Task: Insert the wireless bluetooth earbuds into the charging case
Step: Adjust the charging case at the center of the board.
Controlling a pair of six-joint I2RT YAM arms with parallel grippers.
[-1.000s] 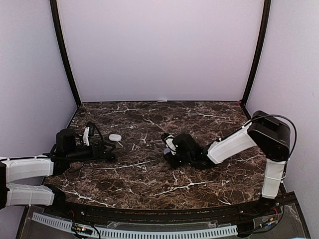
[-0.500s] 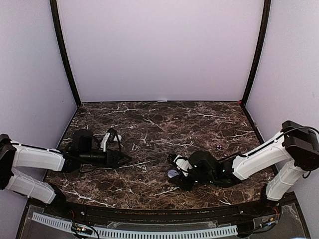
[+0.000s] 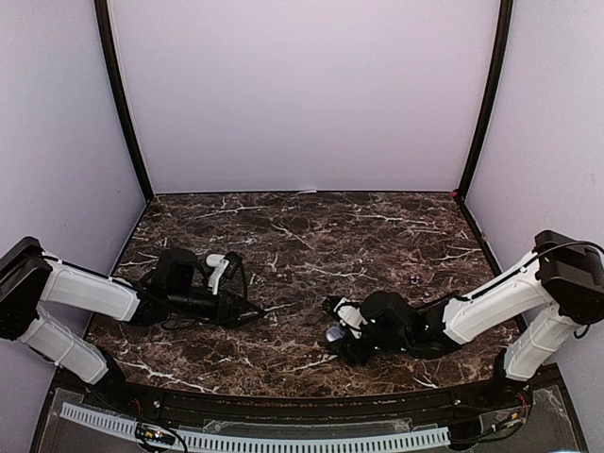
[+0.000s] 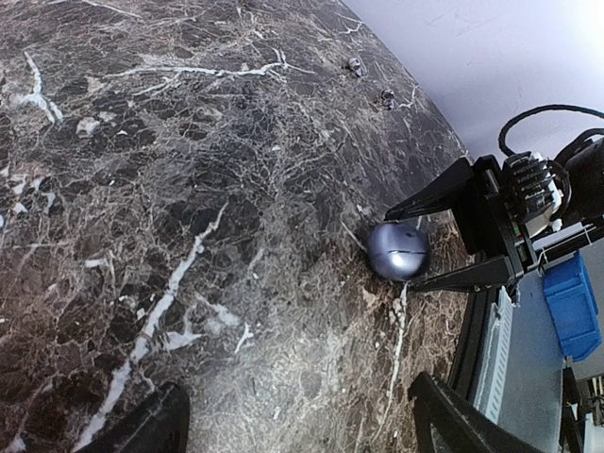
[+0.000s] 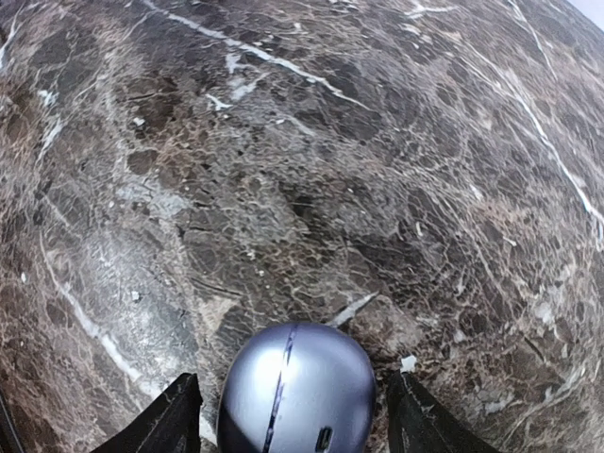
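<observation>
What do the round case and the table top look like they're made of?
Charging case: likely smooth plastic, bluish-grey with a satin metallic sheen; soft highlights and a thin seam show. Table top: looks like dark brown marble with white veins, possibly a printed laminate; faintly glossy.

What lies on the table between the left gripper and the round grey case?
Nothing; the left wrist view shows only bare marble between the left gripper and the case.

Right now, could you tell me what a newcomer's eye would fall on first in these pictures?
The blue-grey charging case, shut, sits near the front edge of the marble table, between the open fingers of the right gripper. The left gripper, also open and empty, points toward it from the left; two purple earbuds lie further back on the right.
</observation>
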